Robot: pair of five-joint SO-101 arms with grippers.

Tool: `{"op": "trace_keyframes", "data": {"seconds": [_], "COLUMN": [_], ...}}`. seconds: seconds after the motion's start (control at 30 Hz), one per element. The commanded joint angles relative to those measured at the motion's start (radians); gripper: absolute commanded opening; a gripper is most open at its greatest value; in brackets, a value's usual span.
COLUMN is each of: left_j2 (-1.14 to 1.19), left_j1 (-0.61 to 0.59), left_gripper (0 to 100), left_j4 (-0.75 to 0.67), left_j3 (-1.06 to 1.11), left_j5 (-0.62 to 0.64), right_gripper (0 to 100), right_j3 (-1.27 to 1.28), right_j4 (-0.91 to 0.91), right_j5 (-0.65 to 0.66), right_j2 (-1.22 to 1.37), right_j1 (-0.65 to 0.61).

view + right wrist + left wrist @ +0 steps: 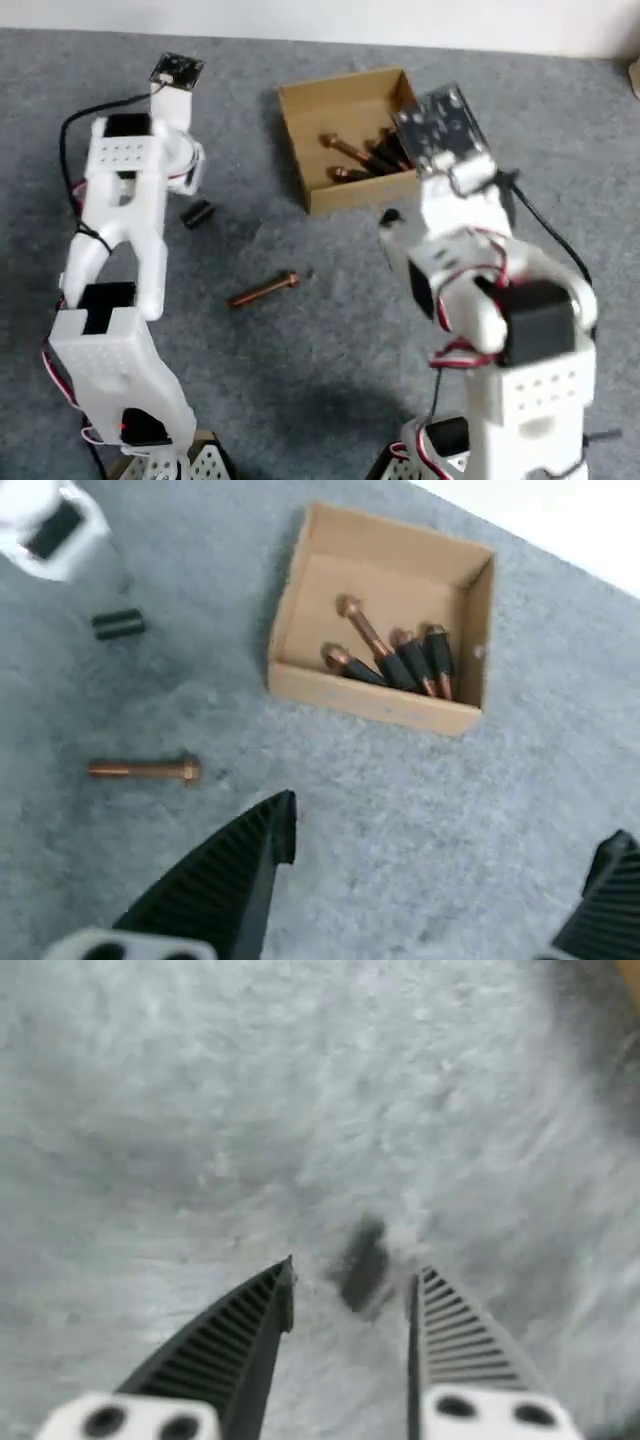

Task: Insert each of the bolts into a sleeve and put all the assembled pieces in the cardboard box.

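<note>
A loose copper bolt point(264, 290) point(145, 770) lies on the grey carpet in the middle. A black sleeve point(198, 213) point(118, 624) lies to its upper left, beside the left arm point(125, 200). My left gripper point(355, 1268) hangs open over the carpet, and the sleeve point(362, 1263) sits just past the gap between its fingertips. The cardboard box point(360, 190) point(370, 700) holds several bolts in sleeves point(365, 155) point(395, 660). My right gripper point(455, 820) is wide open and holds nothing, hovering above the carpet in front of the box.
Grey carpet covers the whole table. The right arm point(480, 260) stands just right of the box and leans over its near right corner. A white wall edge runs along the back.
</note>
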Motion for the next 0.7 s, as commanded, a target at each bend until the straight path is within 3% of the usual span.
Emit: {"op": "trace_keyframes", "data": {"seconds": [0.0,0.27,0.67], "left_j2": [-0.002,0.134,0.245], "left_j1": [0.025,0.091,0.007], "left_gripper": [20,20,20], "left_j4": [0.044,0.049,0.043], "left_j3": [-0.048,-0.077,-0.099], "left_j5": [-0.13,-0.247,-0.249], "right_gripper": [40.3,40.3,40.3], "right_j3": [0.036,0.082,0.082], "right_j4": [-0.059,-0.067,-0.068], "right_j5": [0.028,0.028,0.028], "right_j2": [-0.068,-0.071,-0.071], "right_j1": [0.076,0.128,0.128]}}
